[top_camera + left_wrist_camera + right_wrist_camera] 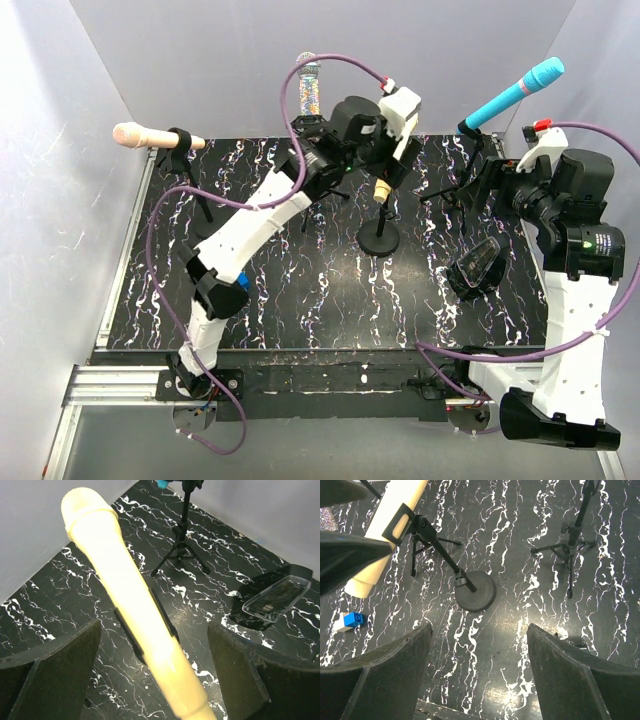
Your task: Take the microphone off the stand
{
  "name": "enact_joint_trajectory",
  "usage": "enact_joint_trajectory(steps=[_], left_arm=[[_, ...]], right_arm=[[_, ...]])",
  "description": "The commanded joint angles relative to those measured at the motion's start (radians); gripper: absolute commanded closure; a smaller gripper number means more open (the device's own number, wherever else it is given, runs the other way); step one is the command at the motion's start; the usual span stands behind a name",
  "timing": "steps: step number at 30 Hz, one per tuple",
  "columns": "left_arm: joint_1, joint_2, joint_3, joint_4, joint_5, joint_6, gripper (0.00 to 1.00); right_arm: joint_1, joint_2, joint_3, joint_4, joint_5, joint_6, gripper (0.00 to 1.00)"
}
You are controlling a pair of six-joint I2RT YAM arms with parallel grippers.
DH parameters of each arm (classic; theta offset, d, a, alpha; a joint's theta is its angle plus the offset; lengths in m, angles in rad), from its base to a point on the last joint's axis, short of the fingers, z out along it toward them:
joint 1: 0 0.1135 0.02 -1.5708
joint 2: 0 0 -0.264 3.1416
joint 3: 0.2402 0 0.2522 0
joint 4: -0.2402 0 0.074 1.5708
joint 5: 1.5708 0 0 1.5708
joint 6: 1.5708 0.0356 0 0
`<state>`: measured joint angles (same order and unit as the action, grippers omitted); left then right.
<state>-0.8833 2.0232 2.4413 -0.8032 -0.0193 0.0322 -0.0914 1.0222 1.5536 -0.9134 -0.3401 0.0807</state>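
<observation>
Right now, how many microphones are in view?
4. The pink microphone is at the far left, the glittery microphone back centre, the cyan microphone far right, and the cream microphone on the central round-base stand. None appears hidden.

Your right gripper (pixel 479 635) hangs with its jaws spread wide over the black marbled bench (pixel 520 510). Just beyond it you see the round-base stand (pixel 476 594), its pole slanting up and left to a clip (pixel 400 522) on the cream microphone (pixel 385 535). A tripod stand (pixel 570 540) is upper right, well apart. A small blue-and-white block (pixel 350 621) lies far left.
</observation>
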Motion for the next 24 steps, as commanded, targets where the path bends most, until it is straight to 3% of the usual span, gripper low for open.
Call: enact_joint_trajectory(steps=[1,6,11,15,18,24], left_arm=[[-0.013,0.054,0.058,0.015,-0.057,-0.012,0.13],[-0.013,0.094,0.079,0.007,-0.085,-0.025,0.17],[-0.013,0.078,0.087,-0.001,-0.059,-0.022,0.35],[-0.011,0.023,0.05,-0.008,-0.01,0.011,0.57],[-0.003,-0.026,-0.011,-0.021,0.019,0.032,0.64],[0.056,-0.113,-0.053,-0.057,0.232,0.038,0.8]], right_arm=[[-0.001,-0.03,-0.027,0.062,0.022,0.034,0.17],[-0.001,-0.036,-0.043,0.07,0.058,0.039,0.18],[-0.001,-0.034,-0.066,0.071,0.061,0.042,0.18],[-0.001,-0.025,-0.076,0.08,0.059,0.042,0.19],[-0.001,-0.019,-0.089,0.094,0.061,0.039,0.19],[-0.001,0.006,-0.093,0.11,-0.031,0.024,0.21]])
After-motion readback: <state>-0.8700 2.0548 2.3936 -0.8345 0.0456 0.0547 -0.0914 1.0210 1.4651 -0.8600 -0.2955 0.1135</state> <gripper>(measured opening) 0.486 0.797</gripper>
